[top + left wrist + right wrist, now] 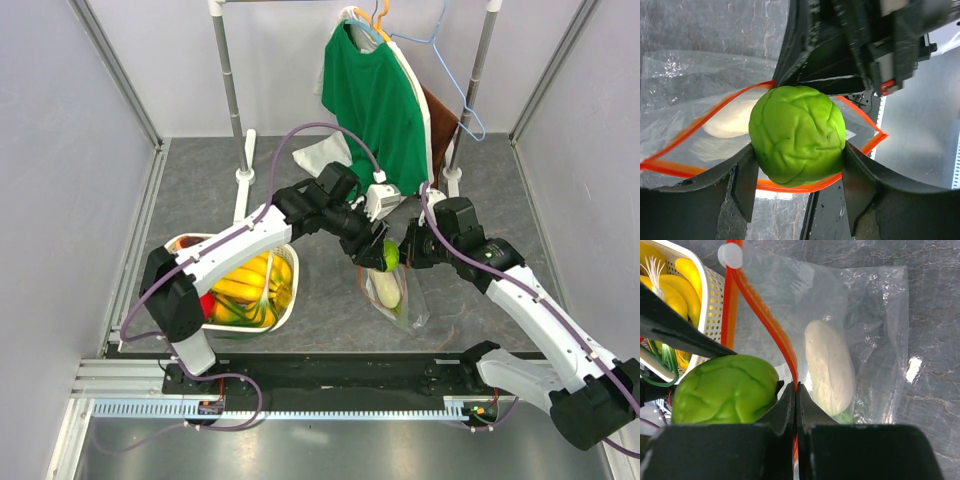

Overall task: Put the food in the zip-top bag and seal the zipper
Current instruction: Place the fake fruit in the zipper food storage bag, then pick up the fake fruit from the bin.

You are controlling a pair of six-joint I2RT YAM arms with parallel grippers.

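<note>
Top view: the left gripper (383, 252), its arm stretched in from the lower left, pinches a green cabbage (389, 257) at the centre of the frame; the cabbage sits at the mouth of the clear zip-top bag (412, 310); the bag lies just below centre on the grey table (200, 190), with a white radish (385, 287) inside; the right gripper (412, 250) meets the bag's upper edge just right of the cabbage, too small here to tell its grip; a white basket (185, 243) of yellow bananas (250, 280) stands at left centre; a green shirt (375, 100) hangs at upper centre.

Left wrist view: the cabbage fills the middle, clamped between two dark fingers (746, 182) at the bottom; behind it the orange-red zipper (685, 167) gapes open in a loop; the radish shows pale inside, at left.

Right wrist view: at bottom centre the right fingers are pressed together, pinching the zipper strip; the cabbage is at lower left; the radish lies in the bag at centre; the basket is at upper left.
</note>
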